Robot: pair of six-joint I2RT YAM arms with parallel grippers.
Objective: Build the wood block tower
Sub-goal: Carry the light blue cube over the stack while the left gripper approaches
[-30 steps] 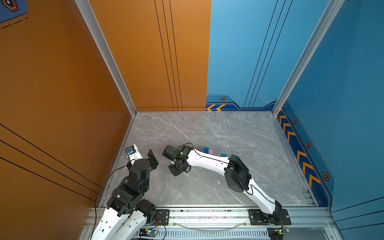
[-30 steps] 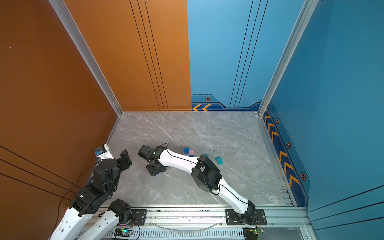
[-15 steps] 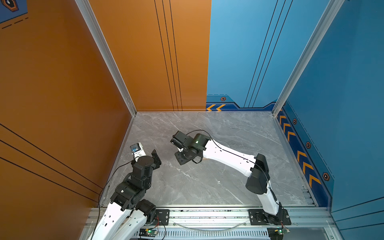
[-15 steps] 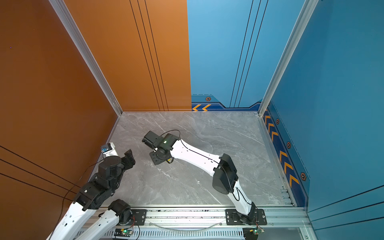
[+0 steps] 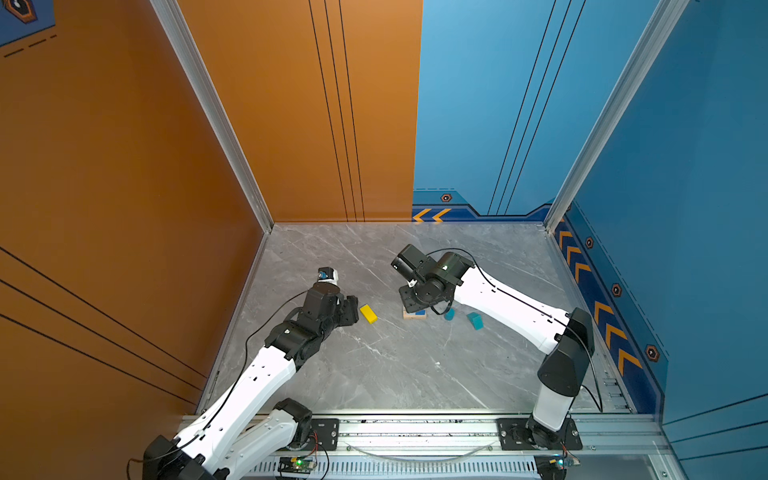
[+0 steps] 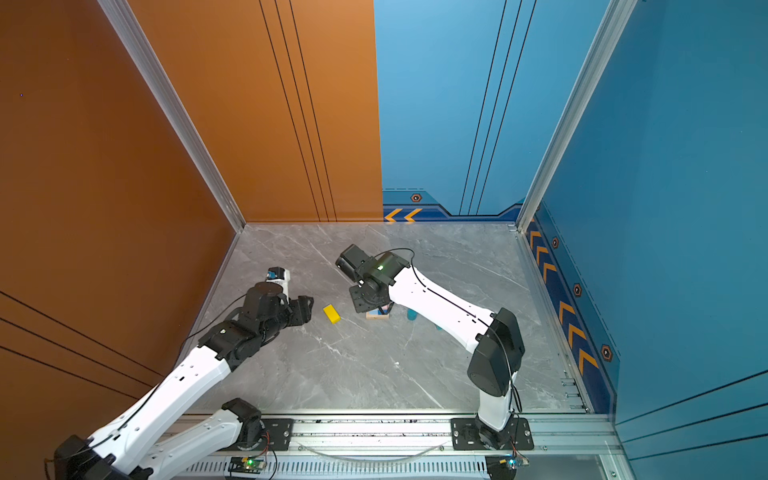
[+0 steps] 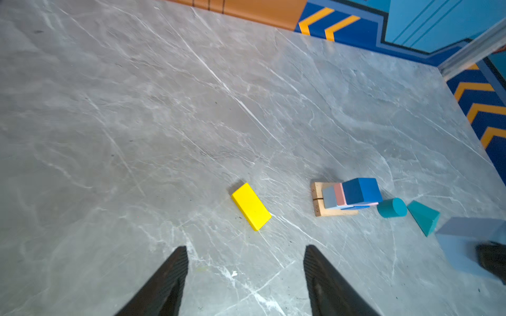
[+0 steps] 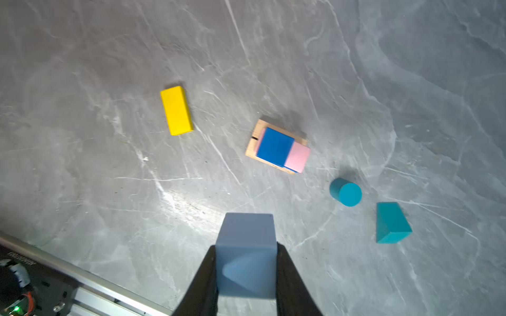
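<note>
Grey marble tabletop (image 5: 374, 374) fills the floor of the cell, closed in by orange walls (image 5: 124, 166) on one side and blue walls (image 5: 685, 166) on the other.

Of the two arms, the right one reaches in over the middle. Its right gripper (image 8: 246, 247) is clamped on a light blue cube (image 8: 247, 232), held clear of the table and above the tower (image 8: 275, 146), so that most of the stack is hidden in both top views.

The left gripper (image 7: 245, 247) is held well above the table near the orange wall with its fingers spread and nothing between them, pointing toward the yellow bar.

So far the tower is a tan plank (image 8: 252, 142) lying flat, with its long side running left to right in a top view. Blue and pink layers lie on the plank, and a dark blue cube (image 7: 361, 190) sits on top. The pink slab (image 8: 298, 157) lies along the plank and sticks out past one end of the cube.

The yellow bar (image 5: 368, 313) lies flat between the left gripper and the tower, its long axis running diagonally from far-left to near-right.

On the tower's other side are a teal prism (image 8: 391, 223) and, nearer the tower, a teal cylinder (image 8: 345, 192). Both rest on the marble, close together but apart.
</note>
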